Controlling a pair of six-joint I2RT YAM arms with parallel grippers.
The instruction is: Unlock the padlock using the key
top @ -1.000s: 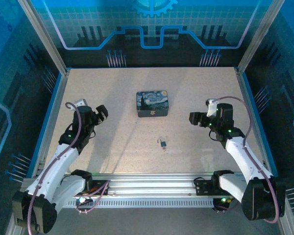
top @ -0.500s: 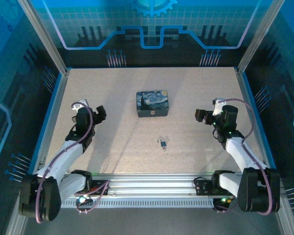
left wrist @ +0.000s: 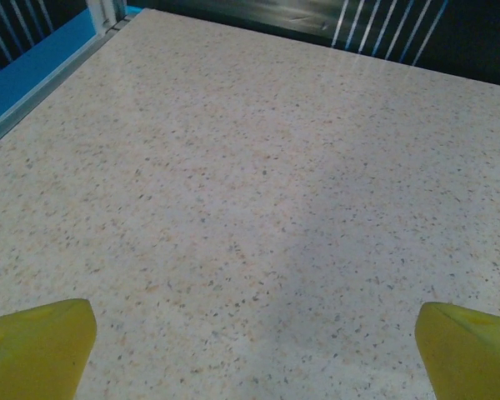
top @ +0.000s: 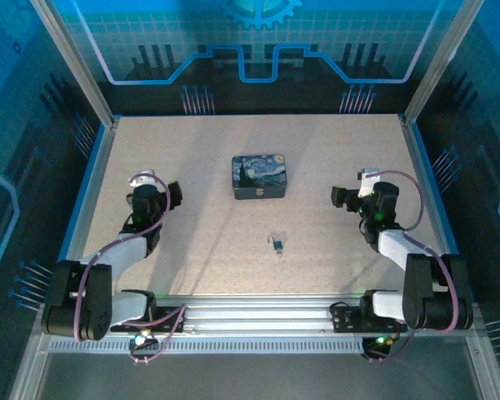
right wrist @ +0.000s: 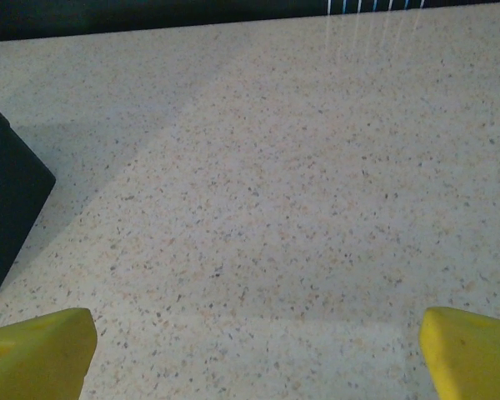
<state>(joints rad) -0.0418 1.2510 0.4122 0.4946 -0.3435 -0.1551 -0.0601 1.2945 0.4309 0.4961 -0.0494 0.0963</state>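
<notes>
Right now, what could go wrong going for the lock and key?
The tiny blue padlock and thin dark metal key lie close together; a tool closing on one may push the other away. The left tool and right tool, both open, sit far out to either side, so a long approach could drift off such small targets. The blue rectangular painted tin sits just beyond them and might get bumped.

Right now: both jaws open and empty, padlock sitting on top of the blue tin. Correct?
No, one thing is off. The padlock is not on the blue tin; the top external view shows it lying on the table, apart from the tin and nearer the arm bases. Both jaws open and empty is right.
</notes>
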